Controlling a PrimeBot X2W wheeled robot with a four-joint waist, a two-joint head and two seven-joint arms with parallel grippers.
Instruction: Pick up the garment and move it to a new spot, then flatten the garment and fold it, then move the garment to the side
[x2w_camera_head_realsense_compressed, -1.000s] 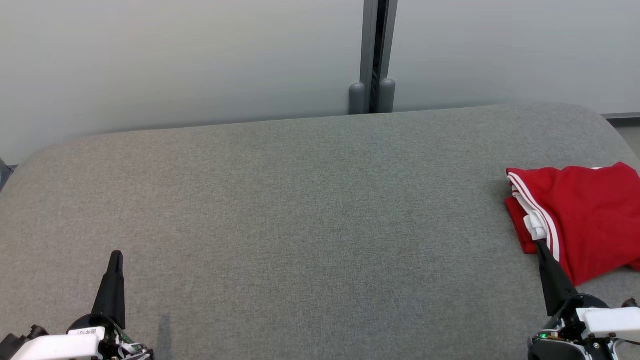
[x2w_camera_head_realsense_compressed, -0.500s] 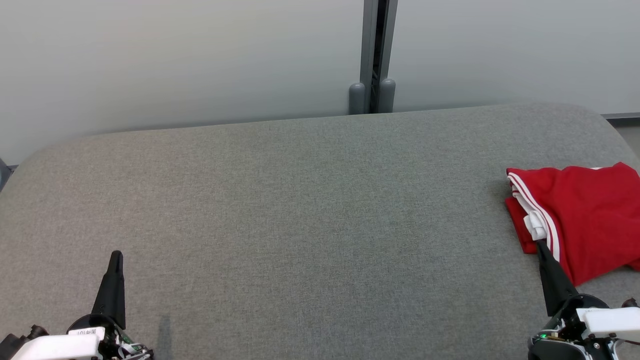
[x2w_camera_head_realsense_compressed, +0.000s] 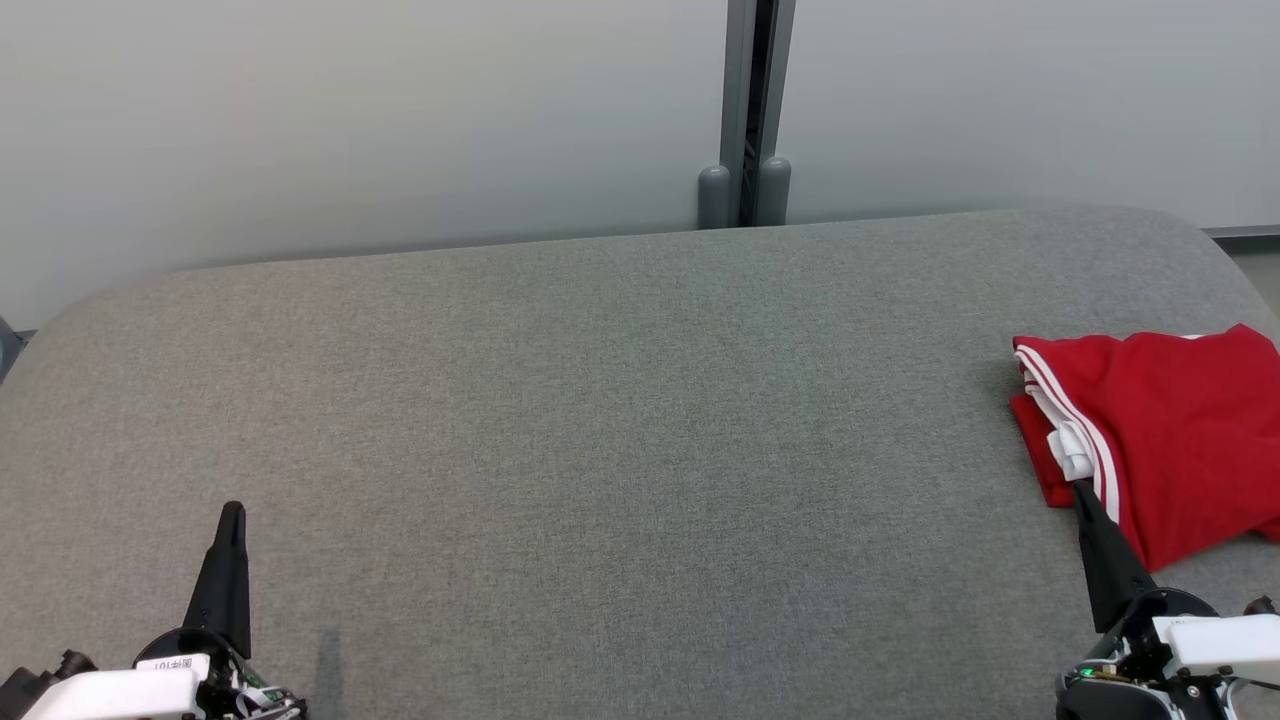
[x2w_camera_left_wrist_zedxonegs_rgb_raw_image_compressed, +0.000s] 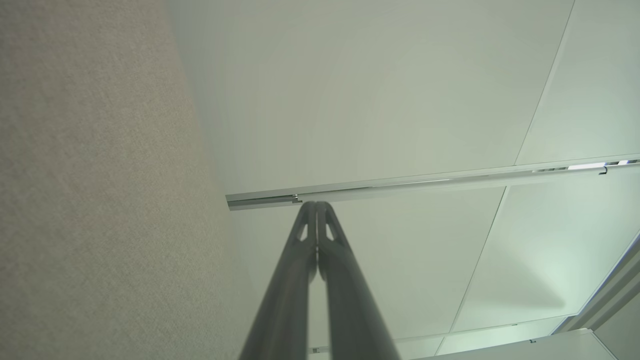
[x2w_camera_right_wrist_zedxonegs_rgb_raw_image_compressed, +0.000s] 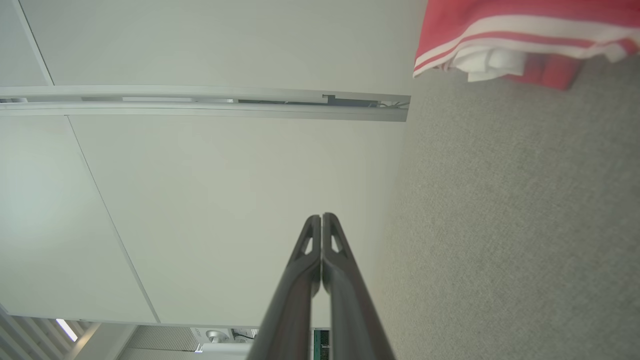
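The left gripper (x2w_camera_head_realsense_compressed: 232, 512) rests at the lower left of the head view with its two dark fingers pressed together and nothing between them; its white body is cut off by the bottom edge. The right gripper (x2w_camera_head_realsense_compressed: 1080, 492) at the lower right is likewise closed tight and empty, its housing partly out of frame. In the head view its tip overlaps the near edge of the red garment (x2w_camera_head_realsense_compressed: 1170, 430), yet the right wrist view shows the fingers (x2w_camera_right_wrist_zedxonegs_rgb_raw_image_compressed: 300, 280) apart from the cloth, with bare grey between them. The garment lies folded at the far right of the grey upholstered surface (x2w_camera_head_realsense_compressed: 600, 420), white stripes along its left edge and a white bit tucked under them, too bunched to make out; the frame's right edge cuts it off. Behind the surface stands a pale wall with a grey post (x2w_camera_head_realsense_compressed: 745, 110).
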